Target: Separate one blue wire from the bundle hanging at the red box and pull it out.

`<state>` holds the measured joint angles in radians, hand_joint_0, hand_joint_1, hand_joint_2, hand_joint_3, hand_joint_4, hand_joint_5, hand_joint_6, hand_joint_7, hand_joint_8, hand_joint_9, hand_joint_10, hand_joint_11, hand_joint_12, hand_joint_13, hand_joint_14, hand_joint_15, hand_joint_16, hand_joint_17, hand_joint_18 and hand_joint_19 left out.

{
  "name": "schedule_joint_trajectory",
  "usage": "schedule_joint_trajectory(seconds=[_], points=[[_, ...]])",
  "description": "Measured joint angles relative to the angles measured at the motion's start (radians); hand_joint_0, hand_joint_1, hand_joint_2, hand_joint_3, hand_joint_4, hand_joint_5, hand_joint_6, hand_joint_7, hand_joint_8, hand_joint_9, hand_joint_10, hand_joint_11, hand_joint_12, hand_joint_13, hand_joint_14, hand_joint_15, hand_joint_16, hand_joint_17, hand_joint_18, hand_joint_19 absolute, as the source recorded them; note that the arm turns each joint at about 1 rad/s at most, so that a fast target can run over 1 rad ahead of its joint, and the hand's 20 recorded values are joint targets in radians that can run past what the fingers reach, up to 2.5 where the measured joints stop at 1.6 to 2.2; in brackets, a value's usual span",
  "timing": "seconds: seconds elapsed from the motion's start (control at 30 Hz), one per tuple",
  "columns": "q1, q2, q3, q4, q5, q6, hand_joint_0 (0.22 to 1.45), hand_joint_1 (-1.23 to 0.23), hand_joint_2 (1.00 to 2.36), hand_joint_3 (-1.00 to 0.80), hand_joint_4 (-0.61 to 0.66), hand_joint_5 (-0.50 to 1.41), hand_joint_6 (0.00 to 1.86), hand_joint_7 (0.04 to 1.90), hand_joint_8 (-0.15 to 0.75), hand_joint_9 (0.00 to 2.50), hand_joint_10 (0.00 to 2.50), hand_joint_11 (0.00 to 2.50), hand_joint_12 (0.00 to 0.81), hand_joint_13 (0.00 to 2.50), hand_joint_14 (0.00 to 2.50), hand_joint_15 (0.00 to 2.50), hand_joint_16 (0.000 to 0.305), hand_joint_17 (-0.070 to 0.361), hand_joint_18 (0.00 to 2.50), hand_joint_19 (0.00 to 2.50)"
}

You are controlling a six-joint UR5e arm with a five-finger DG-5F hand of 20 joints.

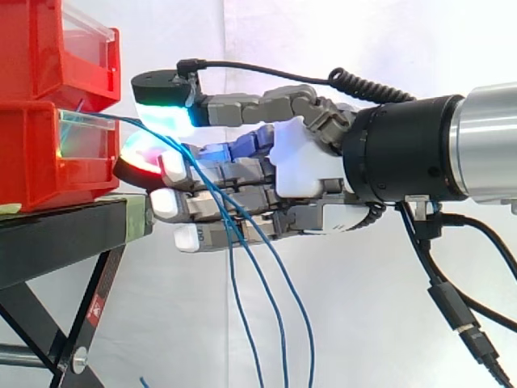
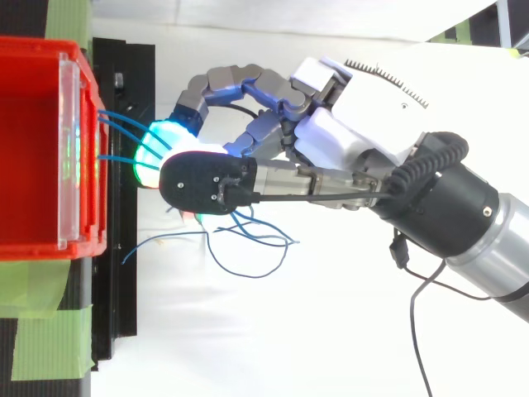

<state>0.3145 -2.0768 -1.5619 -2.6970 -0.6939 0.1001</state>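
Observation:
Three thin blue wires (image 1: 271,307) leave the front of the lower red bin (image 1: 40,153) and hang down past the hand. My hand (image 1: 299,170) reaches in from the right, close to the bin front. All three wires near the bin (image 1: 133,128) run between the green-glowing pad (image 1: 166,113) above and the red-glowing pad (image 1: 139,158) below, which press close together on them. The other fingers lie fairly straight with white pads, the wires crossing in front of them. From above, the hand (image 2: 331,132) covers the pinch; loose wire loops (image 2: 248,269) lie below it.
A second red bin (image 1: 56,48) is stacked on the lower one, both on a black stand (image 1: 56,238). From above, the red bin (image 2: 33,165) has a clear front panel (image 2: 70,157). Green tape (image 2: 50,339) marks the stand's edge. A white curtain hangs behind.

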Motion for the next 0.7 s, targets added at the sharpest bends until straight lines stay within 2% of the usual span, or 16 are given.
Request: schedule_joint_trajectory(seconds=[0.27,0.43,0.7], points=[[0.003,0.023,0.0,-0.038,-0.004,0.01,0.59,-0.7,1.02,-0.1,0.13,-0.14,0.91,1.03,0.458,1.31,0.02,0.98,0.494,1.5,0.02,0.99,0.061,0.136,1.0,0.47],[0.006,0.037,0.0,-0.074,-0.004,0.011,0.6,-0.7,1.02,-0.11,0.13,-0.14,0.91,1.02,0.46,1.31,0.02,0.98,0.452,1.67,0.02,1.25,0.06,0.136,1.02,0.48],[0.007,0.043,0.0,-0.121,-0.01,0.024,0.6,-0.7,1.02,-0.11,0.14,-0.14,0.91,1.02,0.46,1.31,0.02,0.99,0.442,1.69,0.02,1.31,0.06,0.135,1.02,0.5]])
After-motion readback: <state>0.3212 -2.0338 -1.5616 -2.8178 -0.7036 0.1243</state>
